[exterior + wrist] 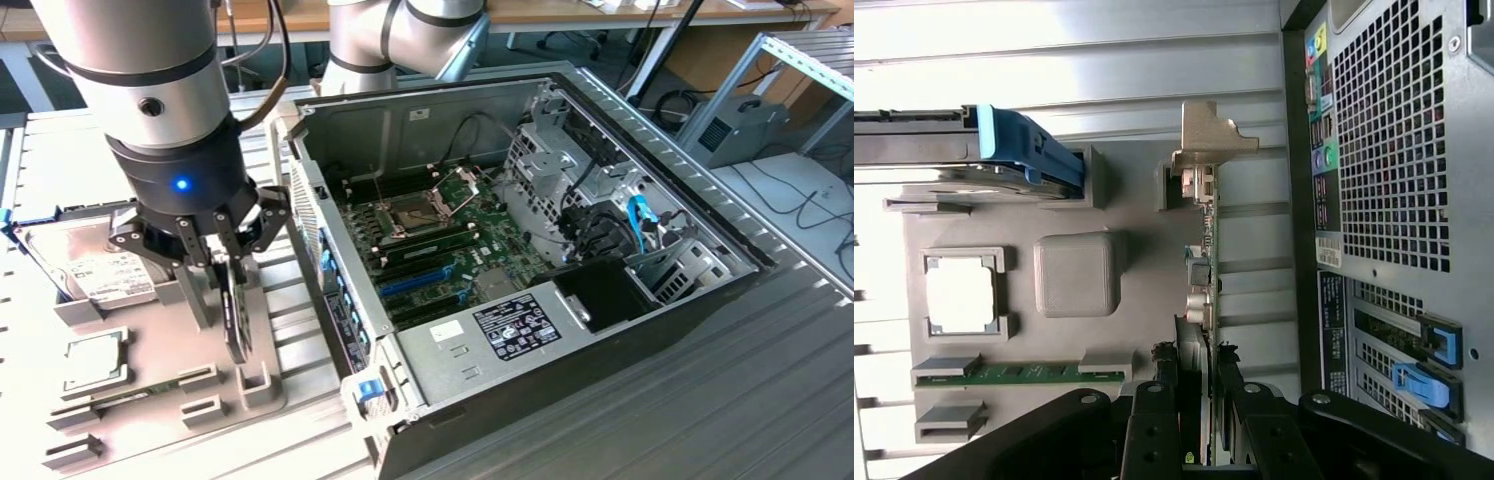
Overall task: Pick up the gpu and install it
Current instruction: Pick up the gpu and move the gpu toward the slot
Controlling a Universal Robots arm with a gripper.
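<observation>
The gpu (238, 318) is a slim dark card standing on edge over the grey holder tray (154, 335) at the exterior view's left. In the wrist view I see the gpu (1201, 250) edge-on, its silver end bracket (1206, 135) farthest from the wrist. My gripper (222, 258) hangs straight down over it. Its fingers (1159, 385) press on both faces of the card, so my gripper (1197, 362) is shut on the gpu. I cannot tell whether the card's lower edge still rests in the tray.
The open computer case (667, 200) lies beside the tray, with blue slots (418, 285) on its motherboard. Its perforated rear panel (1394, 180) is close to the card. On the tray lie a hard drive (100, 275), a processor chip (87, 360) and a memory stick (1034, 375).
</observation>
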